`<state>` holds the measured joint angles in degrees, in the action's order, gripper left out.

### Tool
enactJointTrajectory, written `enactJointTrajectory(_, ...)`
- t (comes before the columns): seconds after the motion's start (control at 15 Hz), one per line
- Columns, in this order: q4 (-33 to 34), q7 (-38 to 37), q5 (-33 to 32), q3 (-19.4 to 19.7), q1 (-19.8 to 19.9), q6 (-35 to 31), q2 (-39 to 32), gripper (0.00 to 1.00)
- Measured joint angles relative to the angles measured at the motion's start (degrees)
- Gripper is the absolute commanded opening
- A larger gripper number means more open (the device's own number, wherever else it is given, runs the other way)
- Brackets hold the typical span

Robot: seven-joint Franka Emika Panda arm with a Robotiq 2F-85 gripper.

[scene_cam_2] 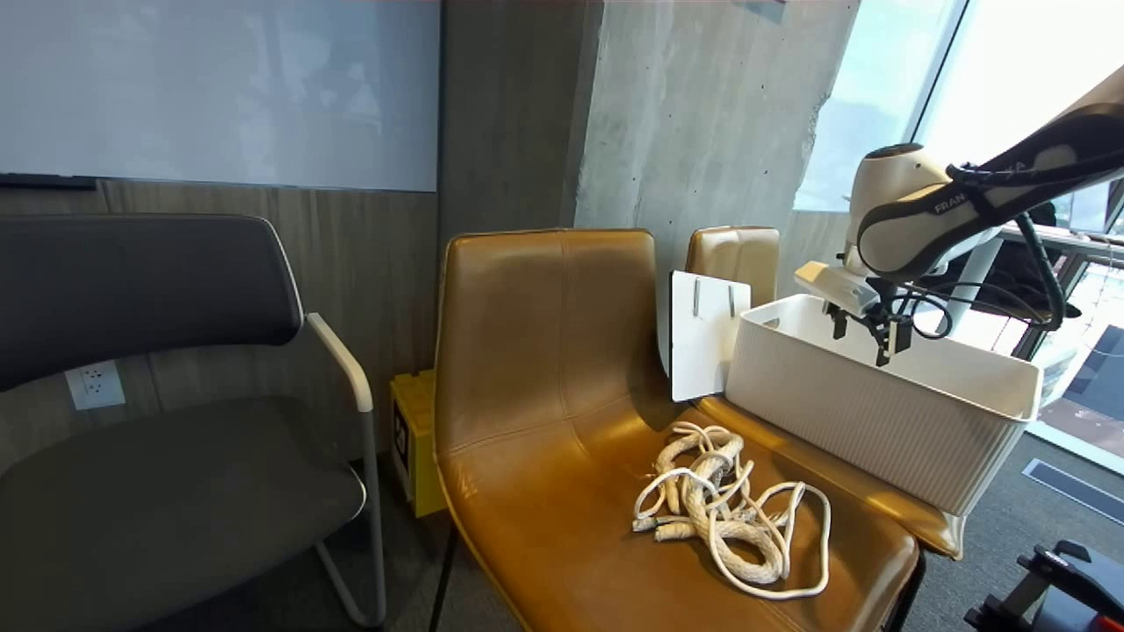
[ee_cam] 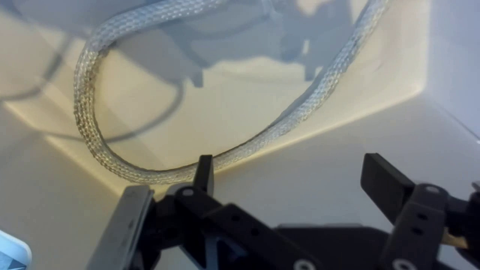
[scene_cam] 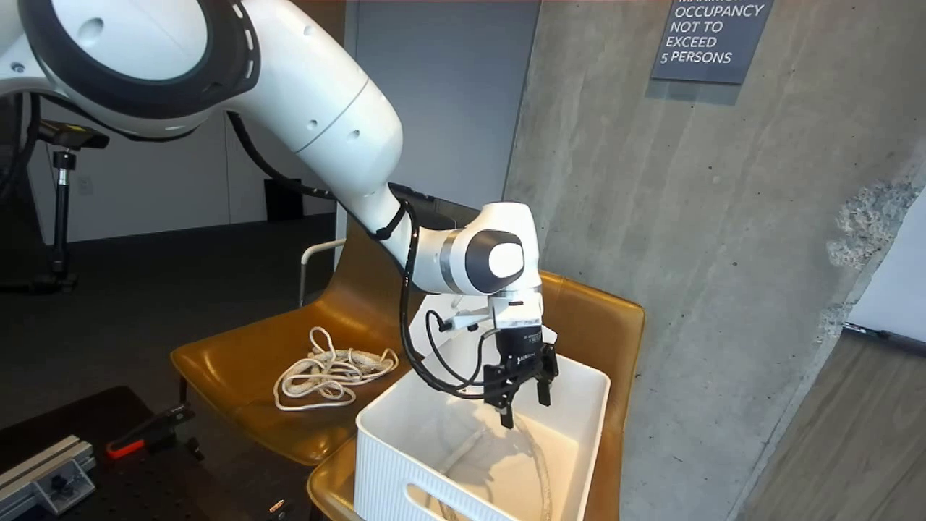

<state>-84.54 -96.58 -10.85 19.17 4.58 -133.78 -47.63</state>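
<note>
Your tool [ee_cam: 288, 165] is hanging over the bin [scene_cam: 383, 463], its fingers [ee_cam: 388, 187] standing wide apart with bare air between them. Below, in the wrist view, a braided rope [ee_cam: 83, 105] is curving in a wide bend along the bin's floor. The fingertips are probably hovering clear of it, though you're getting little sense of depth here. You're also seeing a second rope [scene_cam_2: 700, 505] (a loose tangle, this one) lying on a brown chair [scene_cam_2: 553, 386], with a white board [scene_cam_2: 707, 342] standing beside the bin.
</note>
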Motion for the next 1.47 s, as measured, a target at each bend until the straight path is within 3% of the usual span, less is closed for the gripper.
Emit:
enactJointTrajectory(0.53, 6.42, -1.14, 2.46, 0.07, 1.95, 0.13, -4.83, 1.0)
enactJointTrajectory(1.2, 9.28, -2.81, 4.28, 0.04, 1.97, 0.11, -11.3, 1.0)
enactJointTrajectory(1.47, 9.91, -2.85, 4.4, 0.05, 2.08, 0.11, -12.65, 0.94)
